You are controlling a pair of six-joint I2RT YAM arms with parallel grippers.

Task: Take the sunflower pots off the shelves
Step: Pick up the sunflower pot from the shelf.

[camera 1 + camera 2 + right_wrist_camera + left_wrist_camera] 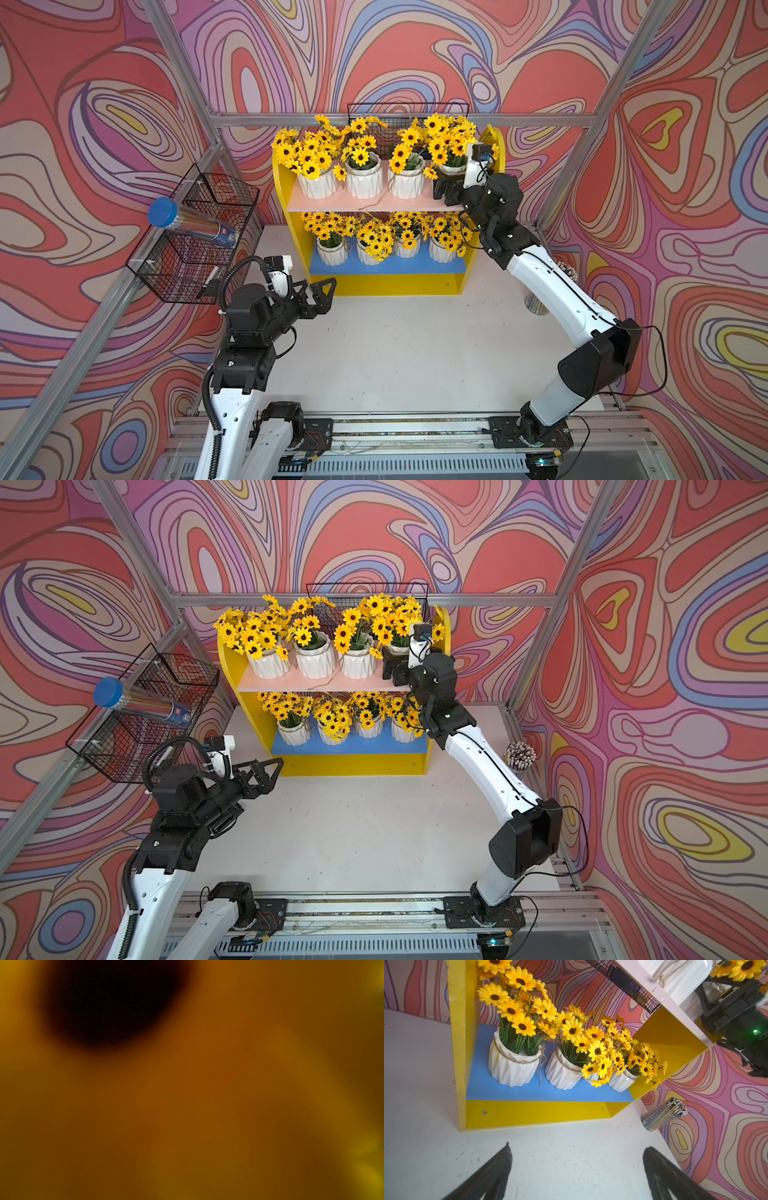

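Observation:
The shelves (286, 216) stand at the back of the white table, with several sunflower pots on each board. On the pink upper board (374, 203) the rightmost pot (451, 168) has my right gripper (442, 185) at its base, jaws wide apart on either side of it, as the left wrist view also shows. The right wrist view is only a blurred yellow bloom against the lens. More pots (512, 1068) sit on the blue lower board (508, 1091). My left gripper (577, 1147) hovers open and empty over the table in front of the shelves' left end.
A black wire basket (199, 249) on the left wall holds a clear tube with a blue cap (189, 224). Another wire basket (407, 110) hangs behind the top flowers. A clear cup of pencils (519, 756) stands by the right wall, behind the right arm.

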